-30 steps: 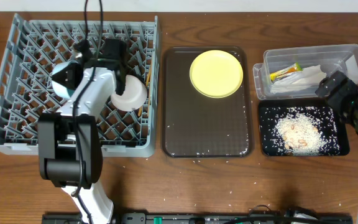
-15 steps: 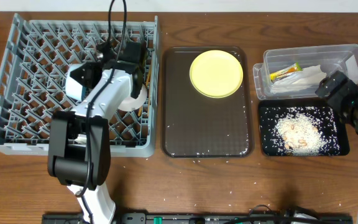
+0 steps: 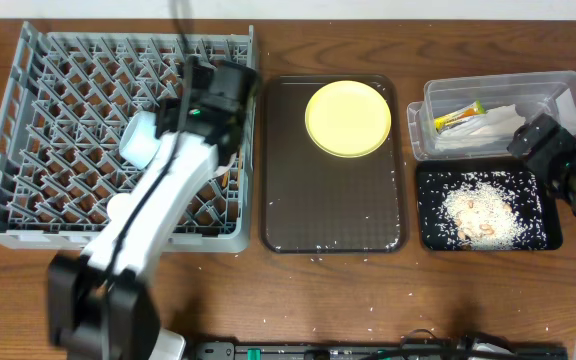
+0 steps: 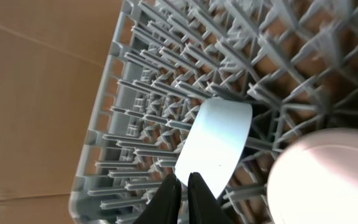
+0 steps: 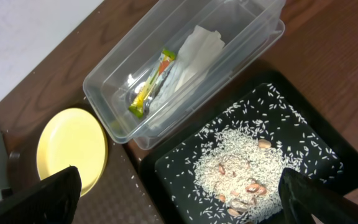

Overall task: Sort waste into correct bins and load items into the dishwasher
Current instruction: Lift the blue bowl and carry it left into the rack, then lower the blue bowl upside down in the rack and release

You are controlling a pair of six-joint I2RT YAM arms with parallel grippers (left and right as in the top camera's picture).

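Our left pincer [image 4: 182, 198] was pressed together on the blue bowl's rim over the rack [image 3: 28, 130], which held the white bowl [image 4: 328, 177]. Our right pincer [image 5: 176, 186] gaped above the tub [image 5: 107, 118], which held the napkin [image 5: 194, 50] and wrapper [image 5: 151, 84]. Rice [image 5: 241, 168] lay in the black tray [image 5: 166, 168]. The yellow plate [image 3: 348, 118], on the brown tray [image 3: 333, 210] right of the rack, looked left to load.

Wood desk [image 3: 368, 300]: grey dish rack [image 3: 28, 222] at 9 o'clock, brown serving tray [image 3: 333, 200] centre, clear tub [image 3: 558, 85] at 2 o'clock, black tray [image 3: 533, 185] at 3 o'clock just beside tub. Stray rice grains [image 3: 318, 260] off serving tray's 6 o'clock edge.
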